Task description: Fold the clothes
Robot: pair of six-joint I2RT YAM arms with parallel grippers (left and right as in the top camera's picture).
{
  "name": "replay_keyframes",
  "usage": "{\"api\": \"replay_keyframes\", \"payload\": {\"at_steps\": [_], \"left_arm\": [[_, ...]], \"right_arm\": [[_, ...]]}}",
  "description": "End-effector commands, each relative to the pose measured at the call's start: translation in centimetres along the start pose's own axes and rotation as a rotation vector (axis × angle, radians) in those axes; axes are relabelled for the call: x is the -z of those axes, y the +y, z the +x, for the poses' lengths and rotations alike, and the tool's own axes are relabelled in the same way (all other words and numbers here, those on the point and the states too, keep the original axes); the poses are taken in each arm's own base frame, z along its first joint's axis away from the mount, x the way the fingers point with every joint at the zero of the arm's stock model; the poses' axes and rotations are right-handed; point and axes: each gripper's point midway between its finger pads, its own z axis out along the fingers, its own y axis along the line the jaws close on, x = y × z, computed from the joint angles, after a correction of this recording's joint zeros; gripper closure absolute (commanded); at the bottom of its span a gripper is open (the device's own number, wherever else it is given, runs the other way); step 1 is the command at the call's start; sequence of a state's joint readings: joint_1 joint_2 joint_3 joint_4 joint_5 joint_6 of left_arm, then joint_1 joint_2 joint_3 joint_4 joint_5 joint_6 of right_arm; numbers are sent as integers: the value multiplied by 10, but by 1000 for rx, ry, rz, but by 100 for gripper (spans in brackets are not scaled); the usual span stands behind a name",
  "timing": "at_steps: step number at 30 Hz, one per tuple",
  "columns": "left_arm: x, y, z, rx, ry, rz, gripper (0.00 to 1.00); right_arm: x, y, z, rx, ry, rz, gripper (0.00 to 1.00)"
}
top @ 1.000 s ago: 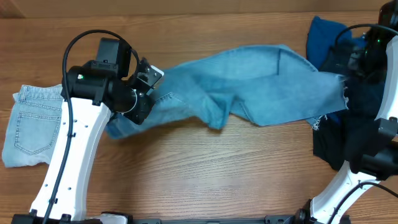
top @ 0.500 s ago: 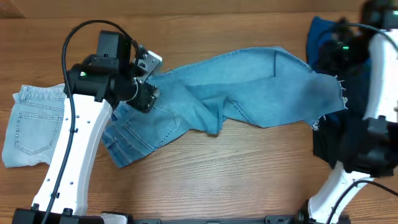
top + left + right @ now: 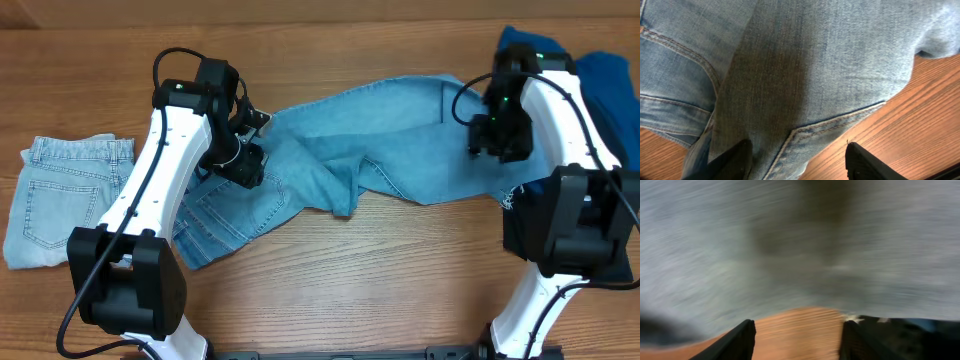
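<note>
Long light-blue jeans (image 3: 400,140) lie crumpled across the middle of the table, waist to the left and frayed hem to the right. My left gripper (image 3: 245,165) hovers over the waist end, open. In the left wrist view its jaws (image 3: 799,162) straddle a seamed denim edge (image 3: 805,90) and hold nothing. My right gripper (image 3: 497,140) hangs over the leg end near the hem, open. The right wrist view is blurred, with the gripper (image 3: 797,340) over bare wood and the jeans (image 3: 790,240) beyond.
A paler folded pair of jeans (image 3: 60,200) lies at the left edge. A royal-blue garment (image 3: 600,75) is piled at the back right. A dark navy one (image 3: 520,230) lies under the right arm, just right of the hem.
The left gripper opened and let go of the jeans' waist, which dropped flat onto the table. The right arm swung left from the dark pile to over the leg end, and its jaws opened.
</note>
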State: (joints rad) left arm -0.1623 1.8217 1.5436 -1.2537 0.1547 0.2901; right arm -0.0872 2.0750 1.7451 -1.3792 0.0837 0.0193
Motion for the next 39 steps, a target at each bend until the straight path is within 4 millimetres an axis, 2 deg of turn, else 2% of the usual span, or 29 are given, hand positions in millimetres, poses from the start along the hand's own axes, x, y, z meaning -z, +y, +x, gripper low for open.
{"api": "replay_keyframes", "payload": {"at_steps": [1, 4, 7, 14, 20, 23, 28, 29, 32, 36, 39], "left_arm": [[-2, -6, 1, 7, 4, 33, 38], [-2, -6, 1, 8, 5, 33, 40], [-2, -6, 1, 7, 3, 32, 40], [-2, -6, -1, 6, -3, 31, 39], [-2, -5, -2, 5, -7, 30, 38], [-2, -5, -2, 5, -7, 30, 38], [-2, -5, -2, 5, -7, 30, 38], [-2, -5, -2, 5, -7, 30, 38], [-2, -5, -2, 5, -7, 30, 37], [-2, -5, -2, 6, -6, 30, 37], [-2, -5, -1, 6, -5, 30, 38]], "right_arm": [[-1, -42, -6, -155, -27, 95, 38], [-4, -49, 2, -206, 12, 22, 37], [-9, -59, 8, -231, 34, 23, 35], [-12, -104, 6, -356, 7, 54, 33], [-15, -94, 3, -364, 9, -42, 34], [-15, -86, 0, -344, 2, -95, 44], [-19, -86, -4, -344, -3, -93, 42], [-19, -89, -6, -345, -15, -80, 37], [-19, -109, -13, -349, -55, 25, 36], [-19, -107, -19, -351, -76, 10, 36], [-29, -105, -16, -350, -66, 8, 36]]}}
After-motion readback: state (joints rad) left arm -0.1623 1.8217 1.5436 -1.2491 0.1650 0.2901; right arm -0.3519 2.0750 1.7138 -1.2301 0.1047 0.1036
